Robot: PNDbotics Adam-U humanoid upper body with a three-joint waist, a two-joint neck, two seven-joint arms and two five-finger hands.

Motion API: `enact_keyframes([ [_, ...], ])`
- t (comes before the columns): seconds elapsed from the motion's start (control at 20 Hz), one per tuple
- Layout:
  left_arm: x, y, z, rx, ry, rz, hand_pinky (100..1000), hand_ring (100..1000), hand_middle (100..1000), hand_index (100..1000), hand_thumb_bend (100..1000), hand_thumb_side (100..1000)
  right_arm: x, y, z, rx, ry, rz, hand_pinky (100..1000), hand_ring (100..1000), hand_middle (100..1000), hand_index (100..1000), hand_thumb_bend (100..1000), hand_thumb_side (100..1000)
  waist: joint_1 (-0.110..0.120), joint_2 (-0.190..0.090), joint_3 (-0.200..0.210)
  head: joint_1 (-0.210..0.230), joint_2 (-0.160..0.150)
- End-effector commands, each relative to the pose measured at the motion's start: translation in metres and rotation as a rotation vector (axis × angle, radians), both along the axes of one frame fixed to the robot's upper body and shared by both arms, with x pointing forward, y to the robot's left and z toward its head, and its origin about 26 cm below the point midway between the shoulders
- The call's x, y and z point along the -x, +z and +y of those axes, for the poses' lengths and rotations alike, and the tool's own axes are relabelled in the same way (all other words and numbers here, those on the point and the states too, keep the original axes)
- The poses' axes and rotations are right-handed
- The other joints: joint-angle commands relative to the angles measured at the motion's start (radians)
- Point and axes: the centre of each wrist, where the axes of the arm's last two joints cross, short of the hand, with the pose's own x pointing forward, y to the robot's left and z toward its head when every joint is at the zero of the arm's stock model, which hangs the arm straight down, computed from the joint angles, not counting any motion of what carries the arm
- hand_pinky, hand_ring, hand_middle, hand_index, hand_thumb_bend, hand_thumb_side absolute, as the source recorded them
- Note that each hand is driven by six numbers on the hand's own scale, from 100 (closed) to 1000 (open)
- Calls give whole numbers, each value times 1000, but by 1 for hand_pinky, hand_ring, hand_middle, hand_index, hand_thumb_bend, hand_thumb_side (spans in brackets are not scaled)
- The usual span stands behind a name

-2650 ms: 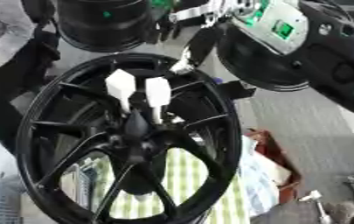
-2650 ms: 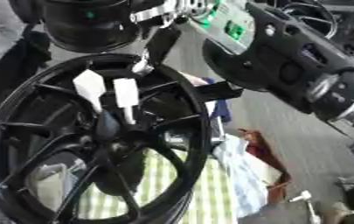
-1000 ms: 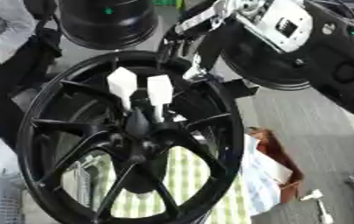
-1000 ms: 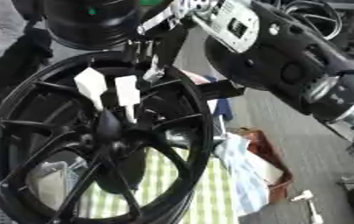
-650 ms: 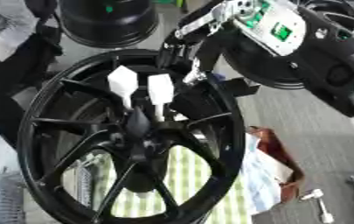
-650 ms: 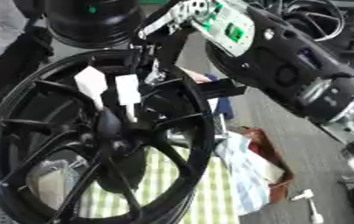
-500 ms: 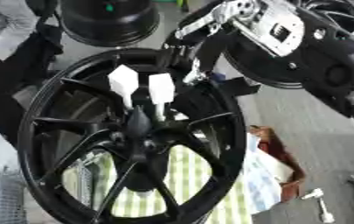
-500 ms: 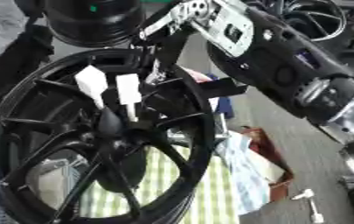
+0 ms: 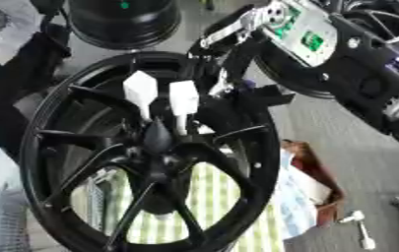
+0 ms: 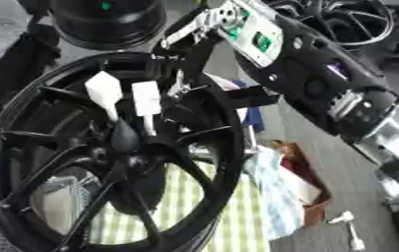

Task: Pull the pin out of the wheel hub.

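Note:
A large black spoked wheel (image 9: 82,162) fills the left and middle of both views. Two white pins stand side by side in its hub (image 9: 157,142): the left pin (image 9: 140,88) and the right pin (image 9: 183,96). My right arm comes in from the upper right, its forearm bearing a green board (image 9: 310,39). My right hand (image 9: 224,69) hangs over the upper right of the rim, just right of the right pin, with its fingers (image 10: 179,84) pointing down and nothing between them. It does not hold either pin. My left hand shows in neither view.
A second black wheel (image 9: 125,19) stands behind, and another rim (image 10: 340,19) at the top right. A person in dark trousers (image 9: 4,83) stands at the left edge. Green checked cloth (image 9: 219,202) lies under the wheel, with a brown box (image 9: 319,182) and a small white object (image 9: 359,229) on the grey floor.
My right hand has come down over the rim's upper right, closer to the right pin. Both pins stay in the hub.

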Motion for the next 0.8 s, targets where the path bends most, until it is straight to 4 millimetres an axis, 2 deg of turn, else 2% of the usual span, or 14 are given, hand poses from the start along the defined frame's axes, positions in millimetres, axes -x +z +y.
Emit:
enact_keyframes([
  [0.05,2,11,0,-8,-7,-40,816,899,836,921,673,625,1,15,3,-8,12,-33,852,890,851,901,460,362,6,-16,0,-5,5],
  [0.4,1,11,-2,2,-12,-45,816,899,836,921,673,625,-3,6,5,-17,-3,-2,847,886,851,899,462,365,3,-12,9,-13,5],
  [0.8,1,11,-2,6,-11,-47,815,899,836,921,672,624,-1,9,13,-22,18,-6,844,885,852,900,468,360,-3,-10,12,-15,5],
])
